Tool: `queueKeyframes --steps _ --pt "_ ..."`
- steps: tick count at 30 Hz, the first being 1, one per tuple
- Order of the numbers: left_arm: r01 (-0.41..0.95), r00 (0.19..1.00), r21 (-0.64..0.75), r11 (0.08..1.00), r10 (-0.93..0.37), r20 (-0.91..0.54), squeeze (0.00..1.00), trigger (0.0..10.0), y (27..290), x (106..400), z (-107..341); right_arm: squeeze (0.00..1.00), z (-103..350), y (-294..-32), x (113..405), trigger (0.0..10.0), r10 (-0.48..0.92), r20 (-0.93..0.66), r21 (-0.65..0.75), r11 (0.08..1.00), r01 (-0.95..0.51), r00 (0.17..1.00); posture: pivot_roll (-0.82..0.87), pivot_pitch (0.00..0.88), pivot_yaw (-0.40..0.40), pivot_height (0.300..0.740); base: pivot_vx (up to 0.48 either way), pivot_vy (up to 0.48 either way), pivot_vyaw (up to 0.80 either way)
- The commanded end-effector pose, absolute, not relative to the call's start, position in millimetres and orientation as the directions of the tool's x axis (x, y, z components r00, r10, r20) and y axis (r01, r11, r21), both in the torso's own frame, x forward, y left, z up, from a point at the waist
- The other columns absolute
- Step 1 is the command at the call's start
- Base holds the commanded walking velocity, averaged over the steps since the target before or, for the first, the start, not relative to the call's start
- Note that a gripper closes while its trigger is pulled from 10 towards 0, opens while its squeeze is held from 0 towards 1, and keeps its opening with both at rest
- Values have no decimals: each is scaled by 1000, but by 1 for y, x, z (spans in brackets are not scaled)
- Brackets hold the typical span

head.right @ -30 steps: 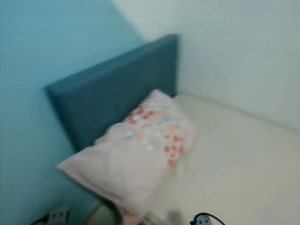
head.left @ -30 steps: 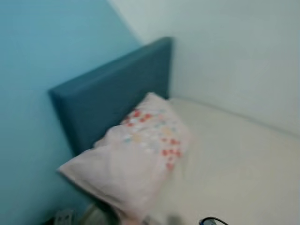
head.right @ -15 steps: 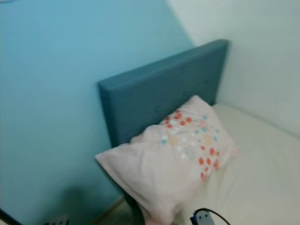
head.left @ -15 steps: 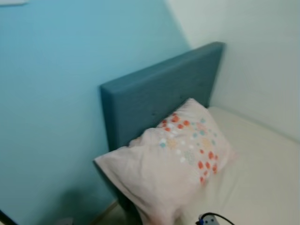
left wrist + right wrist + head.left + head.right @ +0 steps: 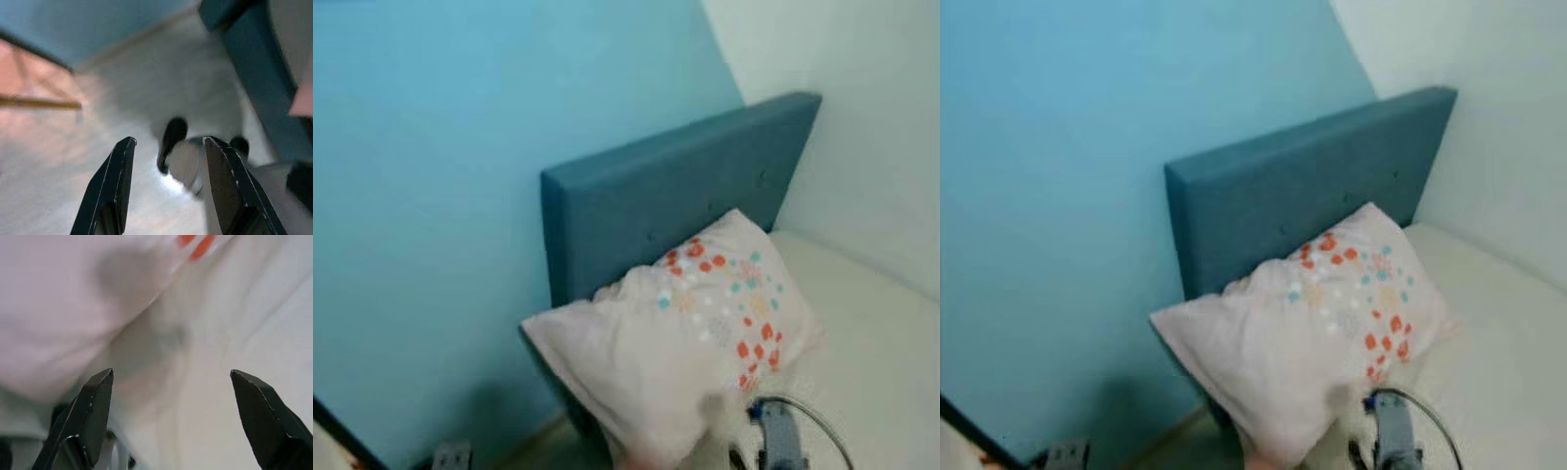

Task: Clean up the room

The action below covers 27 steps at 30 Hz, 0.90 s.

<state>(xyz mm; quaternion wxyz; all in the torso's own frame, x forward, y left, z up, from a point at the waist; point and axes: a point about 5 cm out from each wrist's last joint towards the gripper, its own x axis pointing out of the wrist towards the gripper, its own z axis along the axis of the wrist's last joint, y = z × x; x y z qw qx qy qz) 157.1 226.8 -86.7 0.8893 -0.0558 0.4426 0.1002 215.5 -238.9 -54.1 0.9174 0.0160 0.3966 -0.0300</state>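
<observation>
Leaning against a dark teal headboard (image 5: 680, 191), a pale pink pillow (image 5: 675, 343) with orange, teal and yellow dots lies at the head of a bed with a cream sheet (image 5: 871, 333). Its near corner juts out past the left edge of the mattress. A light blue wall (image 5: 440, 196) rises on the left behind the headboard, and a white wall (image 5: 871, 108) closes the far right side. Low in front of the blue wall shows the grey top of the left gripper.

At the near edge of the bed the right arm (image 5: 781, 441) comes up just beside the pillow's dotted end. The right gripper (image 5: 171, 416) hangs with its fingers (image 5: 93, 411) spread wide over the sheet, the pillow close ahead. The left gripper (image 5: 168, 181) points down at a pale floor (image 5: 122, 98) beside the teal bed frame (image 5: 259, 73), fingers parted and empty.
</observation>
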Motion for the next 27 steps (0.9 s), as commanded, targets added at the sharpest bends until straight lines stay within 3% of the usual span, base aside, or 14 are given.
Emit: queueKeyframes --steps 1,7,10,12,19,27 --pt "-241 635 -15 970 146 -759 0 10000 232 171 -78 0 -46 -237 228 10000 -27 -696 55 994 91 718 -73 0 -58 740 0 0 0" --pt "-181 796 -34 983 126 -592 0 10000 235 226 -44 0 -18 -229 266 10000 78 -555 303 946 114 828 -76 0 -54 715 0 0 0" --pt "-161 816 -32 986 114 -567 0 10000 234 232 -39 0 -15 -227 269 10000 100 -531 346 932 107 842 -74 0 -53 710 0 0 0" --pt "-72 856 -29 997 47 -515 0 10000 229 244 -29 0 -8 -220 277 10000 156 -467 455 886 86 871 -70 0 -48 695 0 0 0" --pt "58 842 -48 997 -74 -534 0 10000 216 242 -34 0 -13 -225 270 10000 109 -463 571 795 202 880 -64 0 -47 670 0 0 0" --pt "87 835 -71 994 -112 -538 0 10000 211 237 -37 0 -23 -236 255 10000 55 -484 611 736 293 873 -58 0 -44 650 0 0 0"
